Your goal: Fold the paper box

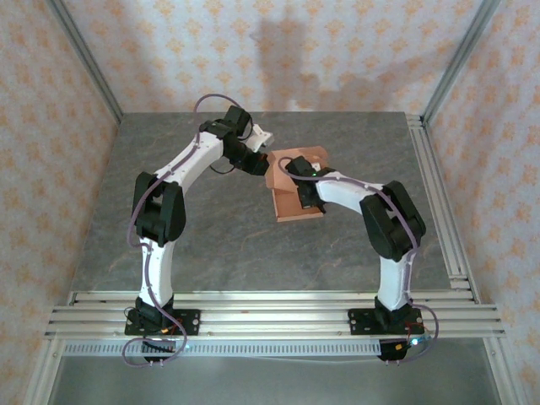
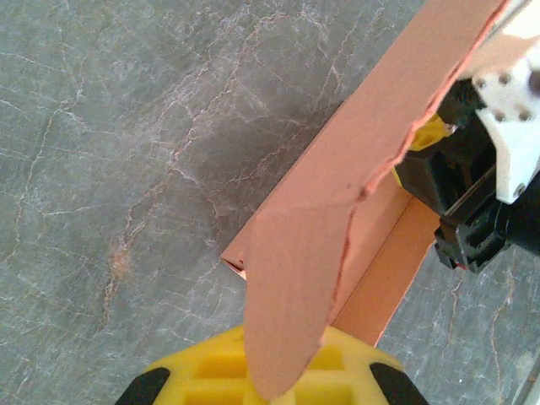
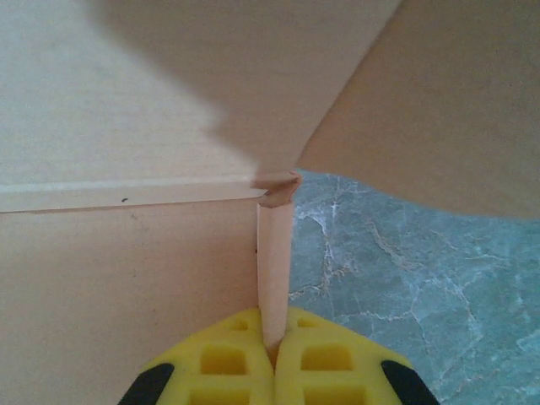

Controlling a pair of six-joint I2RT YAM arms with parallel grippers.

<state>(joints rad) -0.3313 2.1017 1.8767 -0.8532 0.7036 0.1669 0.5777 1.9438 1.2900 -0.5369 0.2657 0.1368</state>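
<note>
Top view: paper box [image 1: 285, 202] part-folded, mid-table [image 1: 194, 236], nearer the far edge, both arms meeting at it.
Left wrist: left claw [image 2: 278, 363] clamped tight on a box flap.
Right wrist: right claw [image 3: 272, 350] pinched closed on a thin upright wall.

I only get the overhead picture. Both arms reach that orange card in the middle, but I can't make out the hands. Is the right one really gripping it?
Observer: Yes. The right hand is shut on a thin upright edge of the box.
Operator: And the left one?
Observer: The left hand is shut too, pinching the tip of a long curved flap.
Operator: Is it a finished box, then?
Observer: No. Seen from the left wrist, side walls stand up, but that flap is not tucked in: it arcs above them.
</note>
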